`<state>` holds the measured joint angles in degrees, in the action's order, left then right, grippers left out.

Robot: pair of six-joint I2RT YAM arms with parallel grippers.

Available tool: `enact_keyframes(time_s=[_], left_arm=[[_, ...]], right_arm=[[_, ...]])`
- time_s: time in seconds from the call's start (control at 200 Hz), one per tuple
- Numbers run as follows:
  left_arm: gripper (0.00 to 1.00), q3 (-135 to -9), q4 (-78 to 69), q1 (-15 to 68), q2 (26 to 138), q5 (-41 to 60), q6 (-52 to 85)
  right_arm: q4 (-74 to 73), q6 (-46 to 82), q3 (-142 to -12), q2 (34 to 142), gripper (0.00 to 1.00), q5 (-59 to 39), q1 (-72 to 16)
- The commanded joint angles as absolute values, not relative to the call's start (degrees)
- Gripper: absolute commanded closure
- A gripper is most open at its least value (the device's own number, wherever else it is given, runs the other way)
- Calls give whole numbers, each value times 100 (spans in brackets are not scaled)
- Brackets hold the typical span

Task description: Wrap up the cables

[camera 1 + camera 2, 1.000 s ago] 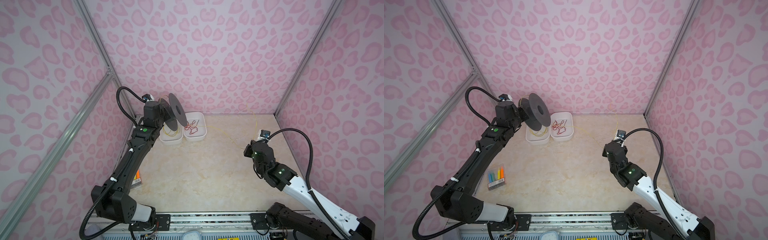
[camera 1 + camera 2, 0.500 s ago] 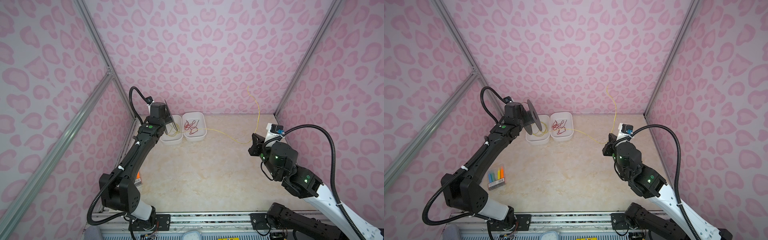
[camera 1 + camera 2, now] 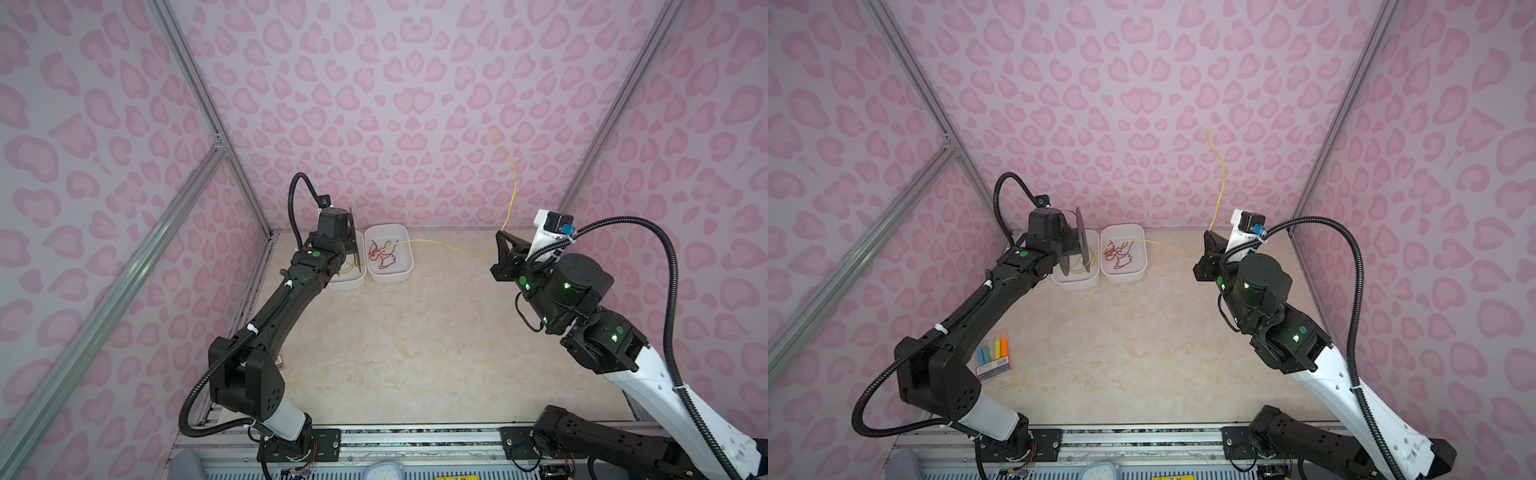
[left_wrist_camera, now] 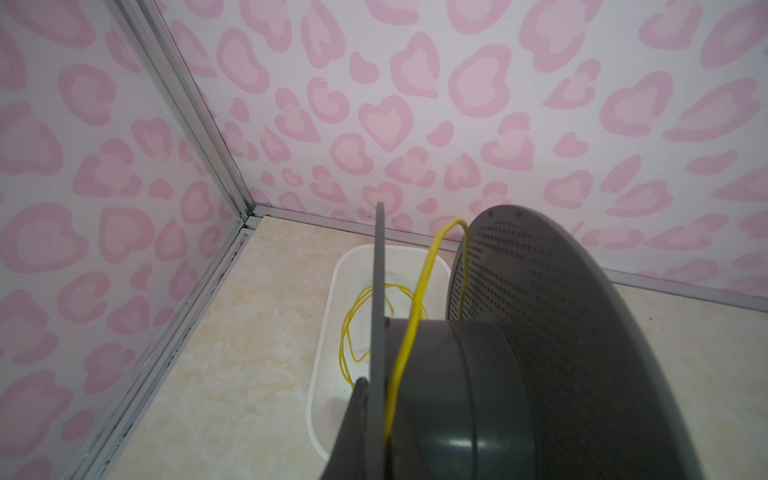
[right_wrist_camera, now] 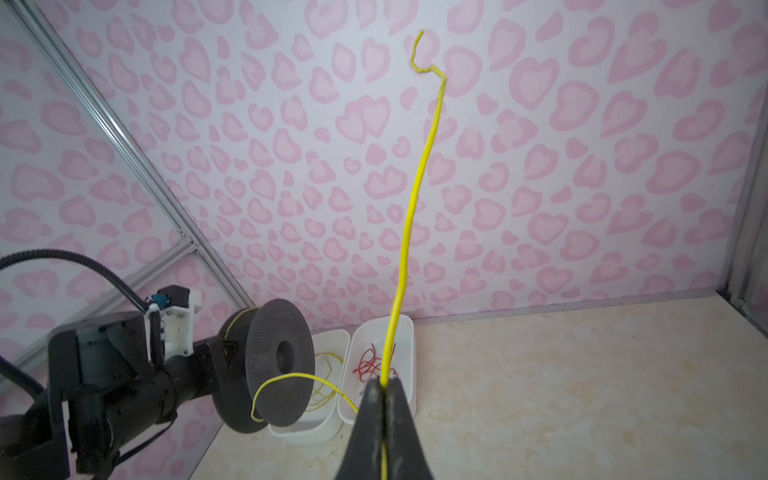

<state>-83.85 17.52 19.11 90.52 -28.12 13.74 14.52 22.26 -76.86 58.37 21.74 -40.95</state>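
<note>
A grey spool [image 3: 353, 239] [image 3: 1079, 246] hangs edge-on over the left white tray [image 3: 347, 283], and my left gripper [image 4: 374, 399] is shut on its thin flange [image 4: 379, 307]. One yellow cable [image 4: 419, 299] leaves the spool's hub and sags across the table [image 3: 449, 249] [image 3: 1167, 246] to my right gripper [image 3: 498, 235] [image 5: 384, 384]. That gripper is shut on the cable, at the back right. Beyond the jaws the cable's free end [image 5: 415, 199] stands up against the back wall. Loose yellow cables [image 4: 353, 324] lie in the left tray.
A second white tray [image 3: 409, 266] [image 5: 405, 332] beside the first holds tangled red wires [image 5: 368, 365]. A pack of coloured markers [image 3: 994, 355] lies on the table by the left arm. Aluminium posts stand at both back corners, and pink walls close in three sides.
Over the last second the left arm turned the spool edge-on and lowered it toward the tray. The right gripper rose toward the back right, and the yellow cable now stretches between them.
</note>
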Motion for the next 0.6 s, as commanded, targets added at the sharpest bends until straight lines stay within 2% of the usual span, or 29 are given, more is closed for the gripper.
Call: enact_keyframes(time_s=[0.0, 0.255, 0.595], left_arm=[[96, -8351, 1574, 1985, 8973, -2842, 896], [96, -7926, 1822, 2447, 8398, -2505, 376], [96, -7063, 2317, 3398, 7589, -2680, 128]], right_arm=[[1118, 2258, -8231, 6243, 100, 1553, -3672], [1209, 2448, -9606, 7418, 100, 457, -2646], [1372, 2669, -10612, 8087, 100, -321, -1426]])
